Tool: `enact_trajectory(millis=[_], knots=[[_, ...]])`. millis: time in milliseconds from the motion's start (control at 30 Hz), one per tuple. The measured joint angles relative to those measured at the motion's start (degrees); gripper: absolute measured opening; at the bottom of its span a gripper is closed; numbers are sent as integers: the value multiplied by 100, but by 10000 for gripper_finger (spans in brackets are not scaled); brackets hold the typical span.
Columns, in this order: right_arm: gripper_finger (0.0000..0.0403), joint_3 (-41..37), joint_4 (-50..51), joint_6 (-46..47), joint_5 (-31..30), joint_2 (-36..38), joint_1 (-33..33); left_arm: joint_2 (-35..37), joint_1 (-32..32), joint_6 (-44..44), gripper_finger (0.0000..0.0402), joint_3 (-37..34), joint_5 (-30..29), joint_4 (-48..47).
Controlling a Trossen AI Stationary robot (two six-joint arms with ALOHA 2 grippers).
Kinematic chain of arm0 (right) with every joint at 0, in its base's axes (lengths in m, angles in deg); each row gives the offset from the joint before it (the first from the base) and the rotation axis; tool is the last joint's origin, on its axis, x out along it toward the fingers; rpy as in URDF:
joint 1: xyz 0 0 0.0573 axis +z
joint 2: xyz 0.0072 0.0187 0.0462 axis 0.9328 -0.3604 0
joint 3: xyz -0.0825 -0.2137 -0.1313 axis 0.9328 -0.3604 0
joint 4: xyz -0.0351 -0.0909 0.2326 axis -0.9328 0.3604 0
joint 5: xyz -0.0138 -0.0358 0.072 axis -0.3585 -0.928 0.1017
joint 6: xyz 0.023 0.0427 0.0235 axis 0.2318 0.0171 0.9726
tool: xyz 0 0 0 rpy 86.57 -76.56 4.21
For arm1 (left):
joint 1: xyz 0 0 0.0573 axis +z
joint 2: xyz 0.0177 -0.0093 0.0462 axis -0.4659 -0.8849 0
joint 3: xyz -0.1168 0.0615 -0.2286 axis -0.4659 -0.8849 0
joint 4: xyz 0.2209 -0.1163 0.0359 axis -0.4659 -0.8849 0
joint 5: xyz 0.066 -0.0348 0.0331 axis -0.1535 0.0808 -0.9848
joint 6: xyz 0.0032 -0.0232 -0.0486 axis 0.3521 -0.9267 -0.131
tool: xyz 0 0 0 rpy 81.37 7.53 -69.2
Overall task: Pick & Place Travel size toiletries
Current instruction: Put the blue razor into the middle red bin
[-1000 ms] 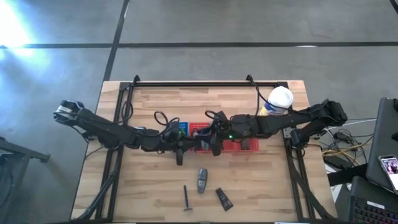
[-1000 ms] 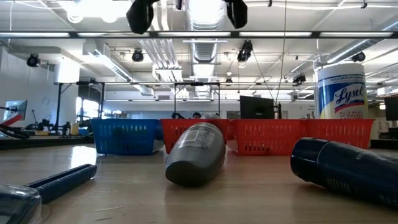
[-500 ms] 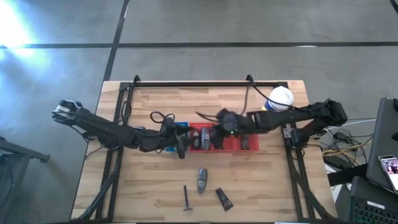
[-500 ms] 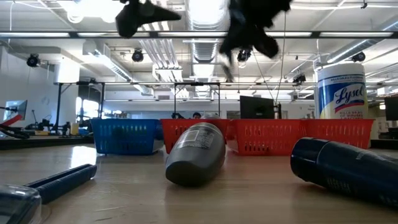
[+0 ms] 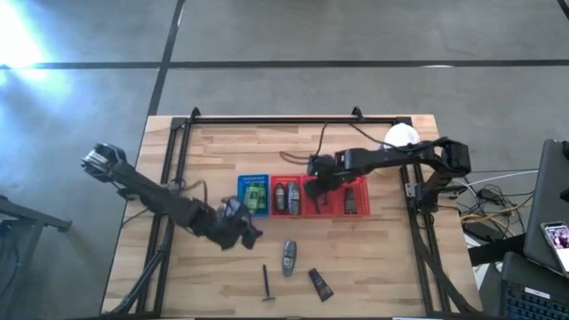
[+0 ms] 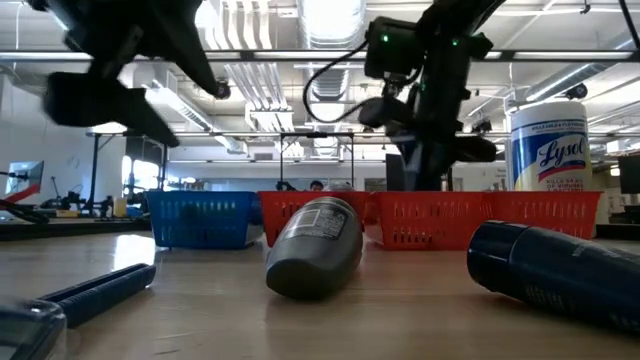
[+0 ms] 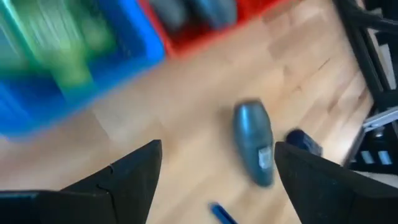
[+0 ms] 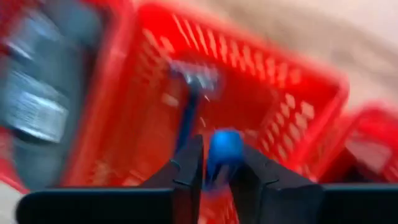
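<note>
High view: the blue basket is holding green bottles; three red baskets to its right are holding grey sticks, a razor and a dark tube. A grey oval stick, thin razor and dark tube are lying on the wooden worktop.

Left wrist view: the left tool is standing open and empty.

Right wrist view: the right tool is gripping a blue razor handle over a meshed red basket.
</note>
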Motion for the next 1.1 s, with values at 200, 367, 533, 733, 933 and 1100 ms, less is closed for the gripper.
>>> enact_trajectory(millis=[200, 367, 533, 733, 933, 1100], knots=[[128, -9, 177, -184, -68, 63, 206, -1274, -304, -1346, 316, 759, 803, 19], [193, -17, 321, -326, -625, 547, 494, -2103, -324, -1652, 311, 1589, 1341, -515], [246, -24, 533, -592, -1106, 1098, 780, -2762, -396, -2025, 310, 2492, 1452, -1319], [284, -122, 861, -684, -1259, 1661, 1031, -3802, -419, -2227, 309, 3722, 2137, -2269], [301, -376, 854, -751, -1435, 2129, 1245, -4689, -531, -2351, 283, 5018, 2788, -3255], [300, -601, 812, -742, -1474, 2348, 1319, -5083, -548, -2337, 219, 5516, 3133, -3434]])
